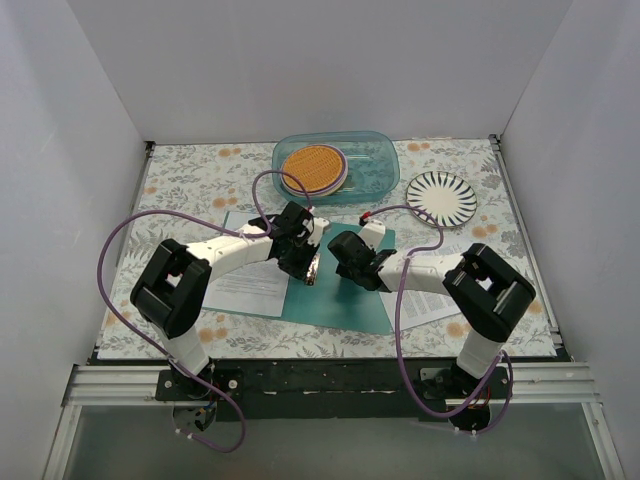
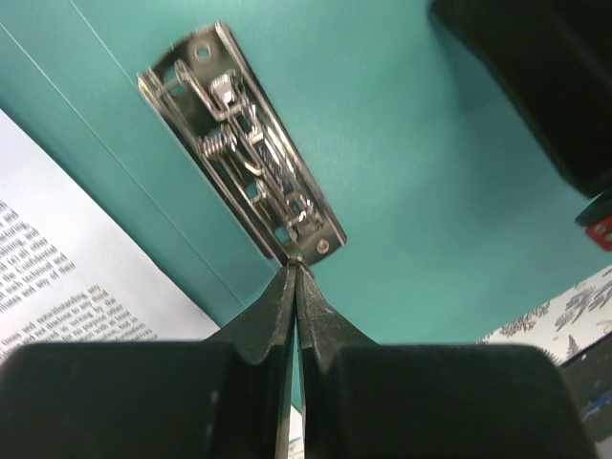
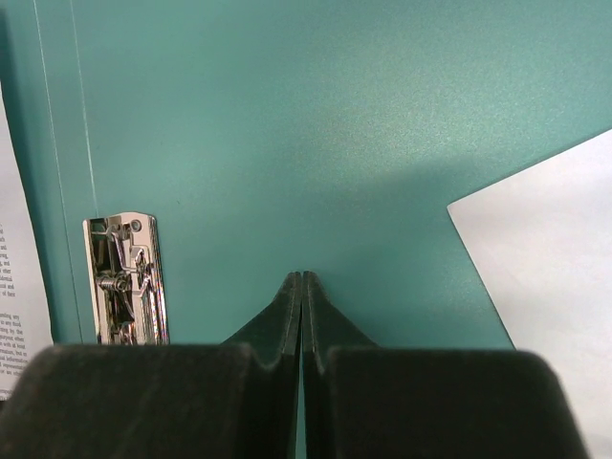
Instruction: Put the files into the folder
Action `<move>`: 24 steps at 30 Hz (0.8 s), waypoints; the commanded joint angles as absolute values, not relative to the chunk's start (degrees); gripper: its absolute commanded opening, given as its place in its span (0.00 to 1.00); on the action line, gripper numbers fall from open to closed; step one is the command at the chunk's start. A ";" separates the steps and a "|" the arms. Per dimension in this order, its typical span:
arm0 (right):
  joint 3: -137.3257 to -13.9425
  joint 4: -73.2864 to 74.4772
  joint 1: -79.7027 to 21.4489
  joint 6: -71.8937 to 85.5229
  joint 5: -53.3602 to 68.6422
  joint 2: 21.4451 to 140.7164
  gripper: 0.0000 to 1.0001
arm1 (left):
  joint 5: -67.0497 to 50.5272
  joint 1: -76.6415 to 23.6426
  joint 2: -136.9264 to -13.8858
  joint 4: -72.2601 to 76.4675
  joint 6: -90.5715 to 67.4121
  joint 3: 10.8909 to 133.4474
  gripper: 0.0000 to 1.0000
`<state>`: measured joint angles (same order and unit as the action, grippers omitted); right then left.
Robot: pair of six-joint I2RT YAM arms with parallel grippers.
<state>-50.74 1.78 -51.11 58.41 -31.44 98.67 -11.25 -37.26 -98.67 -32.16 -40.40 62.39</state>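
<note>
The teal folder [image 1: 345,300] lies open and flat on the table, with its silver clip [image 2: 239,143] on the inner spine. The clip also shows in the right wrist view [image 3: 124,277]. My left gripper [image 1: 308,265] is shut, and its tips [image 2: 295,263] touch the near end of the clip. My right gripper [image 1: 340,262] is shut and empty, with its tips [image 3: 302,277] down on the bare folder [image 3: 287,115] right of the clip. One printed file [image 1: 245,285] lies on the left half of the folder [image 2: 402,143]. Another white file [image 1: 430,300] lies at the folder's right, its corner over the cover [image 3: 555,249].
A clear blue-tinted container [image 1: 375,160] holding an orange round mat on plates stands at the back. A striped plate [image 1: 441,197] lies at the back right. Purple cables loop over both arms. White walls close in three sides of the floral tablecloth [image 1: 180,180].
</note>
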 commanded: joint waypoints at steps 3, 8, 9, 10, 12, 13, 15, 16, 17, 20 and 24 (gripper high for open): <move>-46.85 7.03 -51.24 59.85 -27.16 101.43 0.01 | -9.58 -37.53 -96.59 -26.28 -40.08 62.58 0.00; -46.14 6.94 -50.98 60.12 -26.98 101.25 0.01 | -9.23 -37.53 -97.82 -26.28 -39.29 61.97 0.00; -45.97 6.94 -50.80 60.20 -26.98 101.16 0.01 | -9.14 -37.53 -97.82 -26.28 -39.03 61.35 0.00; -45.88 7.03 -50.80 60.21 -26.90 101.16 0.01 | -9.05 -37.53 -97.74 -26.28 -38.85 61.09 0.00; -45.70 7.03 -50.63 60.29 -26.98 101.08 0.01 | -8.96 -37.44 -97.21 -26.45 -38.67 60.47 0.00; -45.70 7.12 -50.63 60.29 -26.98 101.07 0.01 | -8.96 -37.44 -96.95 -26.54 -38.50 60.21 0.00; -45.62 7.29 -50.36 60.38 -26.81 101.25 0.01 | -8.96 -37.35 -95.55 -26.98 -38.41 59.86 0.00; -45.62 7.38 -50.27 60.55 -26.81 101.25 0.01 | -9.05 -37.35 -95.19 -27.16 -38.32 59.59 0.00; -45.62 7.47 -50.27 60.47 -26.63 101.34 0.01 | -9.40 -37.35 -94.75 -27.33 -38.41 59.42 0.00; -45.53 7.38 -50.19 60.73 -26.46 101.51 0.01 | -8.97 -37.35 -94.22 -27.25 -38.23 58.89 0.00; -45.26 7.73 -50.18 61.00 -26.54 101.60 0.01 | -9.49 -37.27 -94.92 -27.51 -38.23 59.41 0.00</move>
